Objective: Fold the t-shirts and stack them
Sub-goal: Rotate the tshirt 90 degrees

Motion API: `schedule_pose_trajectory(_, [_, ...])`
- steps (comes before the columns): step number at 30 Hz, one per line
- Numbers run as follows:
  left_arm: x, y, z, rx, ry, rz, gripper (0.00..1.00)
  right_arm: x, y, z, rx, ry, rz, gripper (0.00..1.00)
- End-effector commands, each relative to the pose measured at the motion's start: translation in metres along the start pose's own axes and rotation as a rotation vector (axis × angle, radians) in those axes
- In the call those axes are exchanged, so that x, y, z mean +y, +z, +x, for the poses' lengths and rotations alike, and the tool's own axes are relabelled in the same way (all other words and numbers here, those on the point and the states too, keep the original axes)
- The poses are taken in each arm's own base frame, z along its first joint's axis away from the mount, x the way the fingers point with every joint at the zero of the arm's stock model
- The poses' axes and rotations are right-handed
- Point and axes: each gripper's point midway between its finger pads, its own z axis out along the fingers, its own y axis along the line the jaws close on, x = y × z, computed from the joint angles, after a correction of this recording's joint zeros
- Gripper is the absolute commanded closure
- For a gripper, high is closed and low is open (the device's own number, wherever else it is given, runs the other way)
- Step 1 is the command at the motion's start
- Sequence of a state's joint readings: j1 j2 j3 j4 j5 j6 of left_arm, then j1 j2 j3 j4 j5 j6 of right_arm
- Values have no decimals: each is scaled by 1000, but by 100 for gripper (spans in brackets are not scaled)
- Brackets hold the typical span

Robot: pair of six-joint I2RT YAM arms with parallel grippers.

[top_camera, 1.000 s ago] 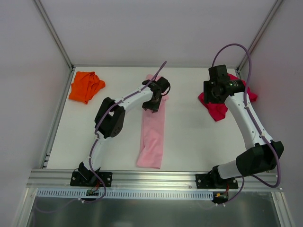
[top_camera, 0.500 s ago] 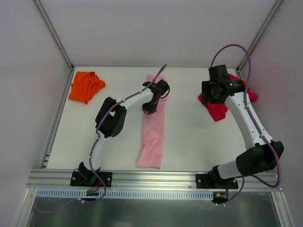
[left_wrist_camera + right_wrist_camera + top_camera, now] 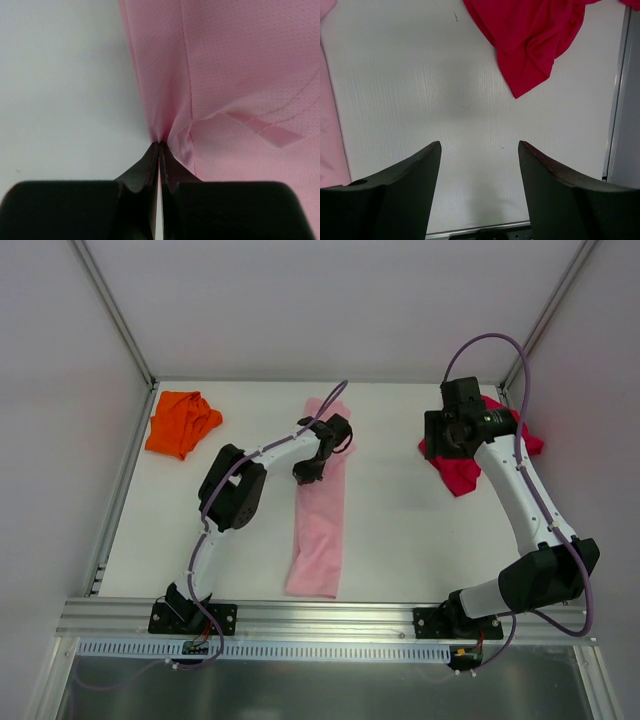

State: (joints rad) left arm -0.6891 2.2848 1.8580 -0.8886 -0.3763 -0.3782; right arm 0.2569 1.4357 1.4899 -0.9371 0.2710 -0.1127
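Cloth of three colours lies on the white worktop (image 3: 400,530). In the top view the light pink t-shirt (image 3: 320,520) is a long narrow strip running from the upper centre of the frame down to the lower centre, its lower end near the front rail (image 3: 320,615).

The left arm (image 3: 235,490) reaches up and to the right to the upper part of that strip, and its jaws are closed on the strip's left edge. In the left wrist view we see the two dark tips pressed together at the lower centre of the frame. A small pucker of pink t-shirt (image 3: 240,75) is pinched between them where the cloth meets the bare worktop (image 3: 60,75). A stitched seam crosses the right of that frame.

The crimson red t-shirt (image 3: 458,472) lies crumpled at the right of the top view, close to the corner post. The wrist of the right arm (image 3: 520,490) sits over its left part. In the right wrist view the jaws stand wide apart at the bottom of the frame with nothing between them. Only bare worktop (image 3: 420,75) shows below the gap. The red t-shirt (image 3: 530,35) fills the upper right there, clear of the tips, and a sliver of pink t-shirt (image 3: 327,100) shows along the left edge.

The bright orange t-shirt (image 3: 182,422) sits bunched in the upper left of the top view, well apart from both arms.
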Motion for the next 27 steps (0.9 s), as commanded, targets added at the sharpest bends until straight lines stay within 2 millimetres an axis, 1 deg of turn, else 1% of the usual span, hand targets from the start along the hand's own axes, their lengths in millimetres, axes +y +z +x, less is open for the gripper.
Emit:
schedule_pose_trajectory(1, [27, -24, -13, -78, -75, -50, 100, 2, -5, -7, -32, 3, -19, 32])
schedule_pose_trajectory(2, [33, -25, -12, -73, -79, -77, 100, 3, -5, -7, -32, 3, -21, 33])
schedule_pose_trajectory(3, [40, -28, -17, -88, -104, -118, 100, 3, -4, -6, -28, 3, -25, 33])
schedule_pose_trajectory(6, [56, -27, -13, -63, -123, -185, 100, 3, -4, -4, -26, 2, -24, 33])
schedule_pose_trajectory(7, [57, -27, -11, -57, -127, -186, 100, 3, -4, -4, -28, 1, -28, 33])
schedule_pose_trajectory(10, [52, -23, -8, -45, -127, -140, 100, 5, -4, 0, -24, 0, -36, 33])
schedule_pose_trajectory(11, [50, -24, -6, -42, -126, -126, 100, 5, -3, 1, -20, -2, -39, 32])
schedule_pose_trajectory(12, [47, -26, -8, -49, -130, -102, 94, 5, -3, 2, -17, -5, -42, 33])
schedule_pose_trajectory(13, [45, -36, -11, -71, -142, -69, 87, 6, -4, 3, -16, -5, -45, 32])
schedule_pose_trajectory(14, [45, -38, -9, -77, -144, -62, 78, 7, -3, 3, -15, -5, -51, 33])
schedule_pose_trajectory(15, [48, -49, -16, -121, -169, -47, 54, 8, -3, 5, -12, -7, -55, 33])
schedule_pose_trajectory(16, [50, -52, -16, -131, -178, -49, 43, 9, -3, 5, -12, -7, -61, 33])
schedule_pose_trajectory(17, [52, -54, -17, -138, -185, -51, 37, 10, -4, 5, -12, -7, -69, 33])
schedule_pose_trajectory(18, [53, -57, -17, -144, -183, -49, 32, 11, -3, 5, -12, -7, -73, 33])
schedule_pose_trajectory(19, [54, -59, -17, -145, -182, -52, 30, 12, -3, 5, -11, -7, -78, 33])
schedule_pose_trajectory(20, [57, -65, -17, -154, -187, -46, 29, 13, -3, 6, -9, -10, -85, 33])
schedule_pose_trajectory(21, [56, -71, -17, -161, -182, -28, 29, 13, -3, 5, -8, -7, -85, 33])
schedule_pose_trajectory(22, [56, -87, -23, -209, -200, 18, 31, 13, -3, 5, -10, -7, -84, 33])
schedule_pose_trajectory(23, [52, -92, -16, -202, -199, 60, 31, 13, -3, 6, -7, -9, -85, 33])
schedule_pose_trajectory(24, [51, -101, -15, -215, -211, 88, 31, 13, -3, 6, -7, -9, -83, 33])
schedule_pose_trajectory(25, [53, -116, -8, -232, -225, 118, 31, 13, -3, 5, -10, -8, -84, 33])
schedule_pose_trajectory(26, [44, -123, 0, -225, -236, 154, 31, 12, -4, 5, -13, -8, -83, 33])
schedule_pose_trajectory(27, [40, -128, 8, -219, -234, 175, 32, 12, -3, 4, -14, -6, -80, 33])
